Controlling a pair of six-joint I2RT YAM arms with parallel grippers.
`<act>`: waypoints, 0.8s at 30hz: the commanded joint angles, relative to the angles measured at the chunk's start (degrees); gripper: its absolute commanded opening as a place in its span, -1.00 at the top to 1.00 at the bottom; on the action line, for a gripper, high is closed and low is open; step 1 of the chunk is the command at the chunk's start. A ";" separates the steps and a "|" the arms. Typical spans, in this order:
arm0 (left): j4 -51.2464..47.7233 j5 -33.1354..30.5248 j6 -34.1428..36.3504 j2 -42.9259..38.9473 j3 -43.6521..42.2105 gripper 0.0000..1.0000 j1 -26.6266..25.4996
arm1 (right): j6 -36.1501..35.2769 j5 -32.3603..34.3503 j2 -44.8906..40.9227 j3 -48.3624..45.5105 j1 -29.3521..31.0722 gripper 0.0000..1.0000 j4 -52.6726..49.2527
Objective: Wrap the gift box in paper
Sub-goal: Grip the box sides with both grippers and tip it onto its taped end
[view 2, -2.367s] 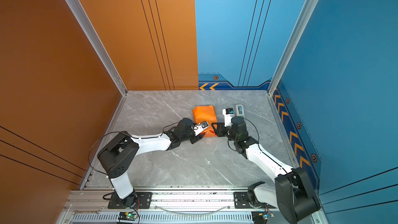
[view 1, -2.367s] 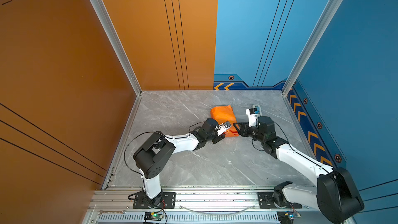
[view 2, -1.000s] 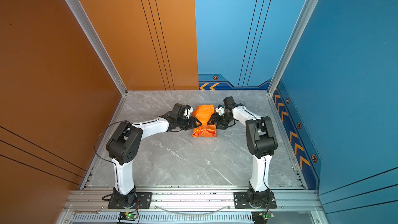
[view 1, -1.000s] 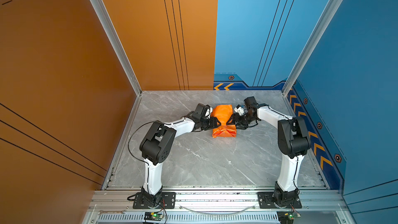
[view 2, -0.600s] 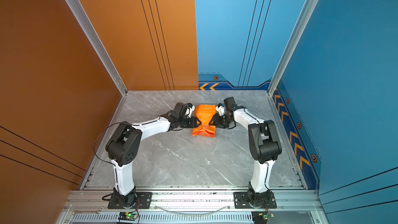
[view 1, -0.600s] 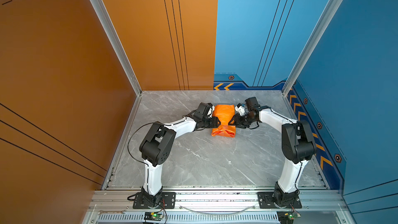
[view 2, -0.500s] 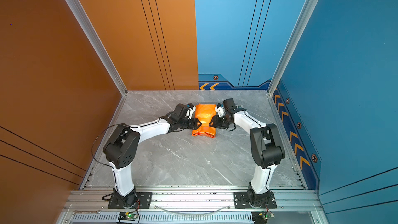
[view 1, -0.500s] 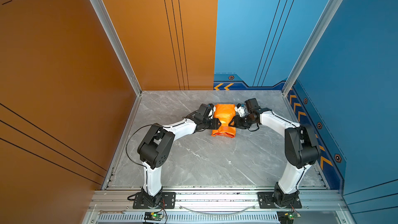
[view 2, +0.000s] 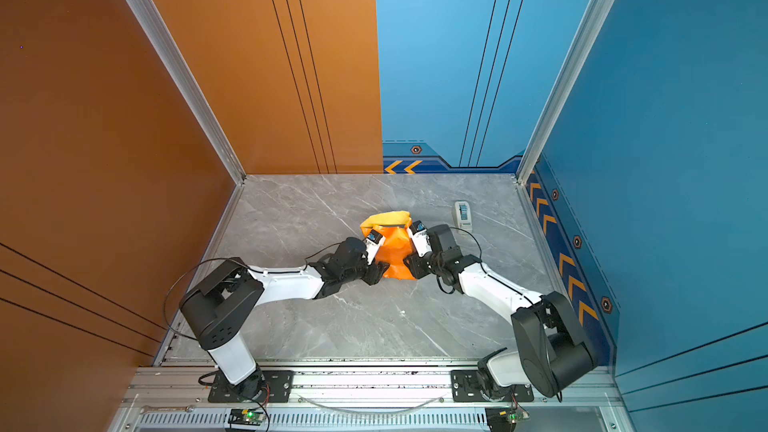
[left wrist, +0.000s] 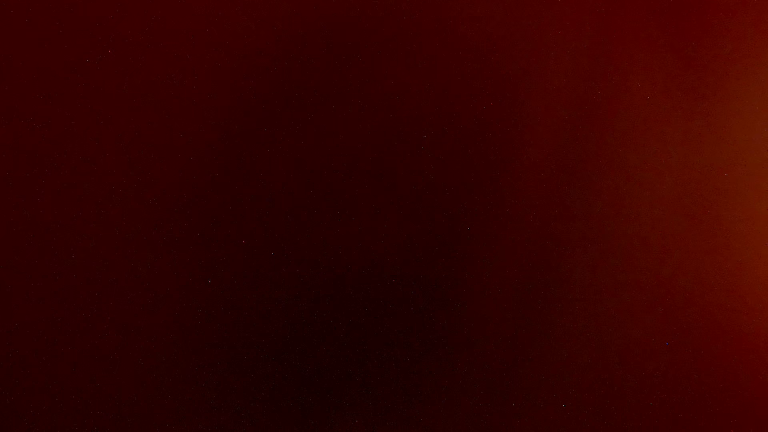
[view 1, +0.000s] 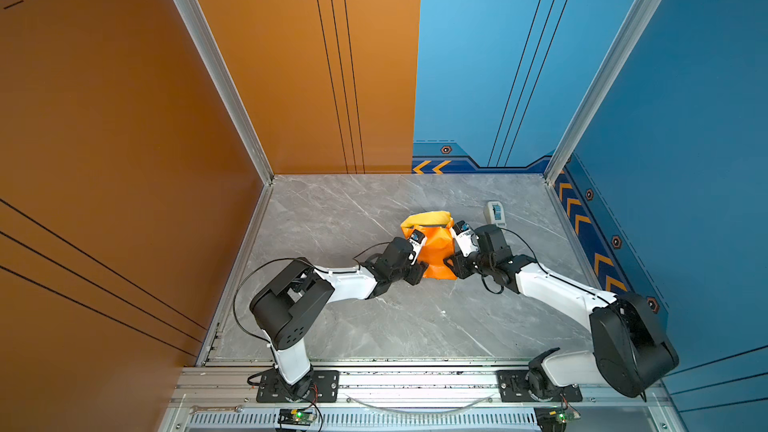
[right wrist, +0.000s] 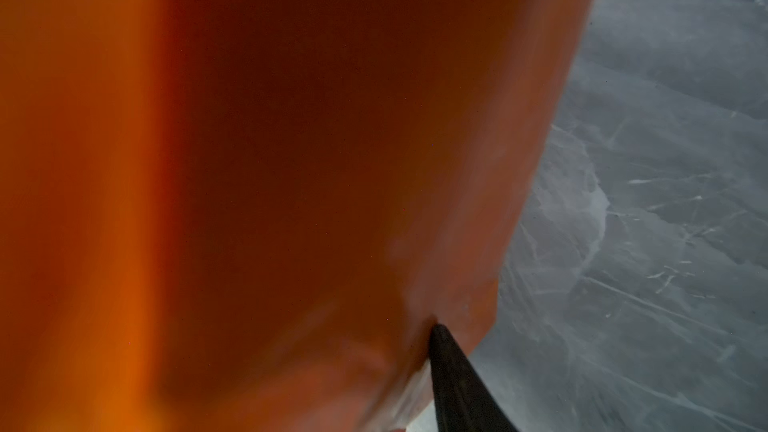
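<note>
Paper (view 1: pixel 434 252) blocks left wrist view; tape dispenser (view 1: pixel 494 213) nearby.

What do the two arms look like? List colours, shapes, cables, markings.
Left arm and right arm match: smooth white links between bulky black joint housings. A thin black cable loops beside each. Near the jaws sit white blocks with small blue marks.

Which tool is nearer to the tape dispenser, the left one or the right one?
Right. The right tool is at the side of the paper that faces the dispenser. The left tool is at the paper's opposite side, farther away.
</note>
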 commanded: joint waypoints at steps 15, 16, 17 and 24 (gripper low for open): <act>19.63 5.70 -7.36 -6.85 -12.31 -0.79 2.11 | 8.53 -6.15 -15.52 -14.01 -6.24 -0.75 16.41; 20.10 6.85 -8.01 -7.40 -12.40 -0.81 2.59 | 9.84 -7.60 -15.97 -13.86 -6.78 -0.76 16.99; 20.48 8.10 -8.43 -7.95 -12.34 -0.81 2.92 | 11.07 -8.85 -16.23 -13.81 -7.23 -0.78 18.02; 20.48 12.80 -10.29 -10.38 -9.35 -0.80 5.64 | 14.75 -13.75 -13.20 -9.89 -7.65 -0.83 21.09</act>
